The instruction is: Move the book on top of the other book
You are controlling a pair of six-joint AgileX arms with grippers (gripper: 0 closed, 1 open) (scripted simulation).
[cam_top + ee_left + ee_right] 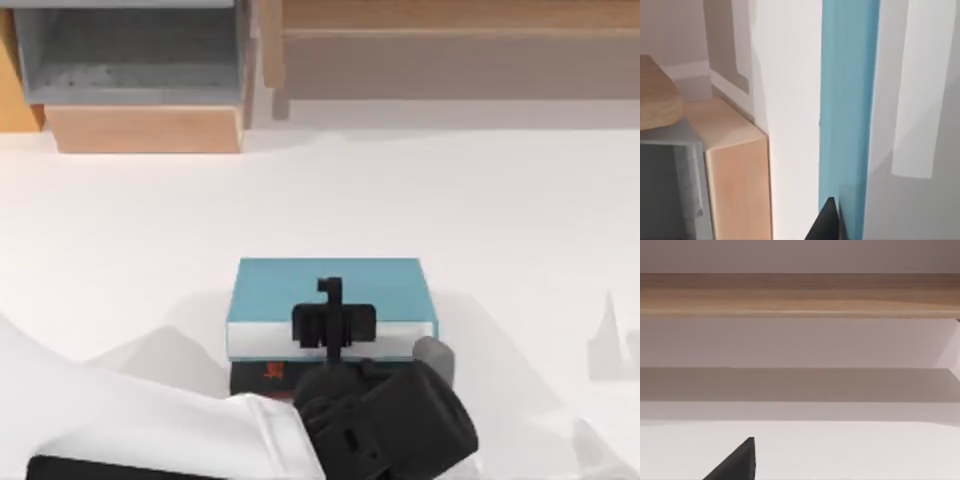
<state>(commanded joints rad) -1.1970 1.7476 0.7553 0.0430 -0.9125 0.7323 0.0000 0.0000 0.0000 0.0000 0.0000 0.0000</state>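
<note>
The light blue book (330,290) is held at the table's near middle, its near edge raised off the black book (262,376). Just a dark strip of the black book with red lettering shows under the blue one's near edge. My left gripper (331,312) reaches in from the near left and is shut on the blue book's near edge, with one finger lying over the cover. In the left wrist view the blue cover (847,115) runs as a band beside a black fingertip (828,220). My right gripper (737,465) is parked off to the right, facing the back wall.
A grey open box (130,55) with a wooden front (145,128) stands at the back left. A long wooden shelf (460,20) runs along the back right. White tabletop (500,200) lies open around the books.
</note>
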